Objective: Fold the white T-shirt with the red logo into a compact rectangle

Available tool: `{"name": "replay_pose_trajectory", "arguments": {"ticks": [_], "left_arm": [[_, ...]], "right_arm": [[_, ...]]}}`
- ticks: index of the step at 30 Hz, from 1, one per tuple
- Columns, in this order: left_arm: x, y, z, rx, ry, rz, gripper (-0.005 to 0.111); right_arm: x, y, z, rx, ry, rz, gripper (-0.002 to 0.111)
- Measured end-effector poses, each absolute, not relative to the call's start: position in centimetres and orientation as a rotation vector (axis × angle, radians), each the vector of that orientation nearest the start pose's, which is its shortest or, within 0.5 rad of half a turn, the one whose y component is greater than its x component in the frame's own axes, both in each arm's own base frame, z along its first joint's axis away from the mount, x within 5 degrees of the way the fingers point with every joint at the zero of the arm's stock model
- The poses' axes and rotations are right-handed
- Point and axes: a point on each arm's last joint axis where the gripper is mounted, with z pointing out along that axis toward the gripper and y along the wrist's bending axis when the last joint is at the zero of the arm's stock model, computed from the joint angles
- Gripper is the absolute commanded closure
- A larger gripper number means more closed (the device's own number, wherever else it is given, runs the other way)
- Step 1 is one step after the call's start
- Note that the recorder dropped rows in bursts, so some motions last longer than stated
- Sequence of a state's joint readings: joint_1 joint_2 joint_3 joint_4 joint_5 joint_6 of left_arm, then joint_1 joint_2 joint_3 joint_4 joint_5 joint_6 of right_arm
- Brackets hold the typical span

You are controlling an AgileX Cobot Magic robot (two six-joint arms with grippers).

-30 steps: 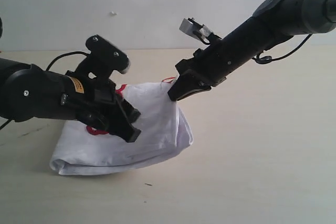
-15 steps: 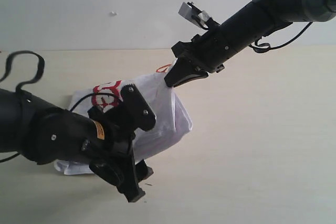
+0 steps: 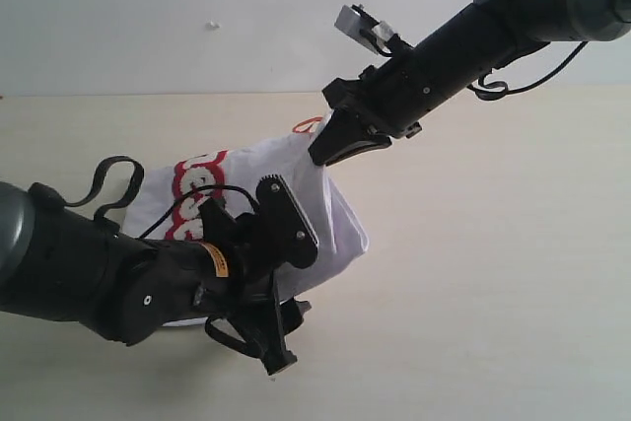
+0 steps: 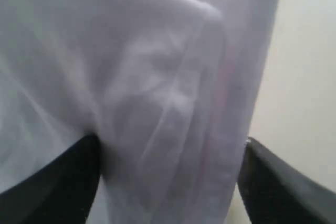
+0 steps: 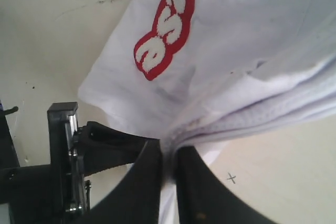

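Pale tabletop (image 3: 493, 293) gives you room at right. White T-shirt (image 3: 325, 214) sits bunched centre-left, red logo (image 3: 192, 184) upper left; right gripper (image 3: 317, 157) pinches its top edge, left gripper (image 4: 170, 141) gapes round a fold.

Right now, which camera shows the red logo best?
The right wrist view: the red logo is close, sharp and unobstructed, with its white letters clear. The exterior view shows it small and partly crossed by a black cable. The left wrist view shows only blurred white T-shirt fabric, no logo.
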State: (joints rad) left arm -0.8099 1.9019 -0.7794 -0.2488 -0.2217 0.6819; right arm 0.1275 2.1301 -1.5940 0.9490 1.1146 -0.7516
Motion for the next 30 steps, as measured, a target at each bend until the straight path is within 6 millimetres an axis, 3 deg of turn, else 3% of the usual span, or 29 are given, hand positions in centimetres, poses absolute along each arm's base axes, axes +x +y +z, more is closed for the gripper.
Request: {"name": "replay_pose_trajectory", "arguments": {"ticks": [6, 8, 11, 12, 15, 17, 20, 23, 26, 30], "left_arm": [[24.3, -23.8, 10.6, 1.274, 1.97, -0.054, 0.086], [24.5, -23.6, 10.6, 1.23, 1.987, -0.031, 0.105], [24.6, -23.5, 10.6, 1.203, 2.002, -0.025, 0.107], [24.6, -23.5, 10.6, 1.197, 2.006, -0.026, 0.107], [24.6, -23.4, 10.6, 1.168, 2.023, -0.027, 0.107], [24.6, -23.4, 10.6, 1.16, 2.028, -0.027, 0.107], [24.7, -23.3, 10.7, 1.12, 2.051, -0.032, 0.107], [25.2, -22.7, 12.5, 1.027, 2.041, -0.046, 0.107], [25.7, -22.0, 14.5, 0.961, 2.011, -0.056, 0.107], [25.8, -21.8, 15.0, 0.945, 2.009, -0.063, 0.107]], "right_arm": [[42.0, 12.1, 19.3, -0.583, 2.596, 1.148, 0.108], [41.9, 12.1, 19.3, -0.585, 2.599, 1.154, 0.106], [41.9, 12.1, 19.3, -0.586, 2.6, 1.156, 0.094], [41.9, 12.1, 19.3, -0.586, 2.6, 1.156, 0.083], [42.2, 12.0, 19.7, -0.594, 2.588, 1.143, 0.066], [42.5, 11.7, 20.3, -0.583, 2.581, 1.138, 0.06], [43.2, 8.8, 20.5, -0.445, 2.657, 1.016, 0.06], [43.5, 6.4, 20.2, -0.344, 2.733, 0.886, 0.06], [43.3, 5.6, 19.7, -0.324, 2.809, 0.773, 0.06], [42.6, 5.1, 18.3, -0.285, 2.894, 0.723, 0.062]]}}
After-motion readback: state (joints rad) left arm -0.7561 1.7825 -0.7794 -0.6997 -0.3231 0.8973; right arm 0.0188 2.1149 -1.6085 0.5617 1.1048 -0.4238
